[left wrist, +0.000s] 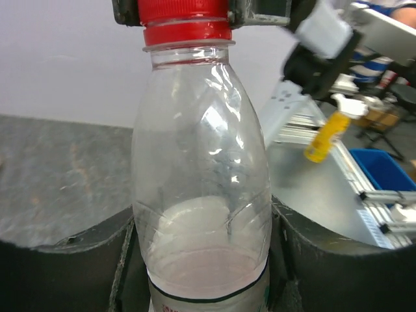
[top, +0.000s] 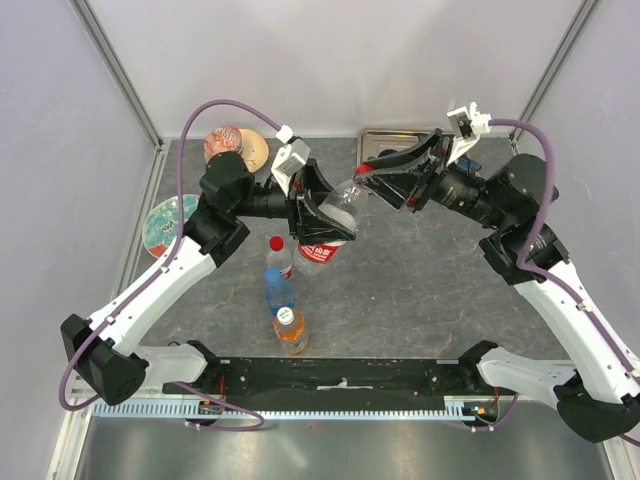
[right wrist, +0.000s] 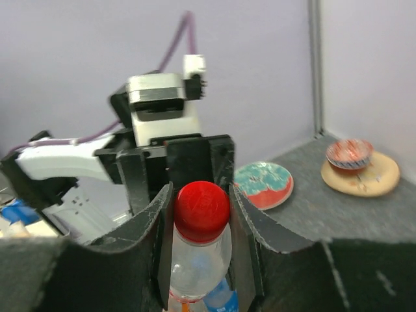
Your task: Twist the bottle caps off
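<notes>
**Top view.** The left gripper (top: 322,226) is clamped around the lower body of a clear bottle (top: 345,203). It holds the bottle raised above the table (top: 420,290) and tilted toward the right arm. The right gripper (top: 368,186) meets the bottle at its neck end. Three further bottles stand in a row near the arm bases, each with its cap on:
- a red-capped bottle (top: 279,257)
- a blue-tinted bottle (top: 278,290)
- an orange-liquid bottle (top: 290,332)

**Left wrist view.** The clear bottle sits between both left fingers, which press on its sides just above the label. The red cap (left wrist: 185,16) sits low on the neck, close to the collar ring. Dark fingers of the right gripper bracket it on both sides.

**Right wrist view.** The right fingers pinch the red cap from two sides and touch it. The cap faces the camera end-on.

**Step in hand.** Both grips are set for unscrewing this cap. The cap appears fully seated, so loosening is judged barely begun.

**Next move.**
- Rotate the right wrist about the bottle axis in the loosening direction.
- Keep the left gripper fixed so the body does not turn with the cap.
- Expect to release and re-grip the cap several times.
- The thin bottle wall may flex or slip under torque.
</notes>
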`<state>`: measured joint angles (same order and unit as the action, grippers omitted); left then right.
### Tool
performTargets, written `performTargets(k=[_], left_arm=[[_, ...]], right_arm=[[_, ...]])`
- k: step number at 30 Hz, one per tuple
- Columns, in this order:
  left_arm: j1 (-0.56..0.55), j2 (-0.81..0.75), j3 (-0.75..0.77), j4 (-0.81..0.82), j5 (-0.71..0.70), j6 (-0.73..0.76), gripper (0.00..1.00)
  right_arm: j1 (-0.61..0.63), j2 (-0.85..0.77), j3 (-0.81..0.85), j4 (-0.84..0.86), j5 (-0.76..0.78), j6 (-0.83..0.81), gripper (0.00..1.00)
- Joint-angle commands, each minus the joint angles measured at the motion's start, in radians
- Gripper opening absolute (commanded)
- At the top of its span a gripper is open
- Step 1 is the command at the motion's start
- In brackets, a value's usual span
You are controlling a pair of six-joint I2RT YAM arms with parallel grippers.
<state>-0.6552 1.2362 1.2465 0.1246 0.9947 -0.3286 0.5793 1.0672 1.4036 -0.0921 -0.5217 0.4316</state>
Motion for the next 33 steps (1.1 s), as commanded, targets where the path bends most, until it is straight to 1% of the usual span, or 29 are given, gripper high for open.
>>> performTargets(k=[1, 2, 3, 5, 7, 9, 12, 13, 16, 21, 28, 33], left_arm=[[0.011, 0.022, -0.013, 0.42, 0.291, -0.329, 0.36], [0.015, 0.037, -0.018, 0.464, 0.303, -0.369, 0.37], [0.019, 0.046, -0.018, 0.543, 0.312, -0.432, 0.37], [0.02, 0.072, -0.016, 0.61, 0.334, -0.489, 0.37], [0.02, 0.086, -0.013, 0.7, 0.341, -0.561, 0.38], [0.02, 0.106, -0.012, 0.771, 0.349, -0.616, 0.38], [0.022, 0.134, -0.006, 0.816, 0.348, -0.659, 0.38], [0.022, 0.141, 0.001, 0.845, 0.348, -0.671, 0.38], [0.022, 0.172, 0.017, 0.918, 0.352, -0.734, 0.38], [0.022, 0.209, 0.044, 0.974, 0.371, -0.802, 0.38], [0.025, 0.226, 0.054, 0.974, 0.39, -0.806, 0.38], [0.034, 0.23, 0.054, 0.972, 0.4, -0.813, 0.38]], right_arm=[[0.013, 0.01, -0.083, 0.22, -0.282, 0.05, 0.0], [0.013, 0.013, -0.087, 0.245, -0.337, 0.062, 0.0], [0.013, 0.022, -0.092, 0.267, -0.362, 0.076, 0.0], [0.013, 0.033, -0.097, 0.343, -0.437, 0.131, 0.0], [0.013, 0.043, -0.117, 0.421, -0.478, 0.182, 0.0], [0.013, 0.056, -0.124, 0.462, -0.526, 0.209, 0.0], [0.014, 0.08, -0.132, 0.552, -0.596, 0.291, 0.0], [0.014, 0.088, -0.133, 0.613, -0.612, 0.317, 0.0], [0.033, 0.106, -0.132, 0.657, -0.661, 0.348, 0.0], [0.071, 0.112, -0.147, 0.677, -0.719, 0.349, 0.0], [0.073, 0.088, -0.15, 0.666, -0.725, 0.337, 0.0], [0.076, 0.063, -0.118, 0.667, -0.748, 0.354, 0.0]])
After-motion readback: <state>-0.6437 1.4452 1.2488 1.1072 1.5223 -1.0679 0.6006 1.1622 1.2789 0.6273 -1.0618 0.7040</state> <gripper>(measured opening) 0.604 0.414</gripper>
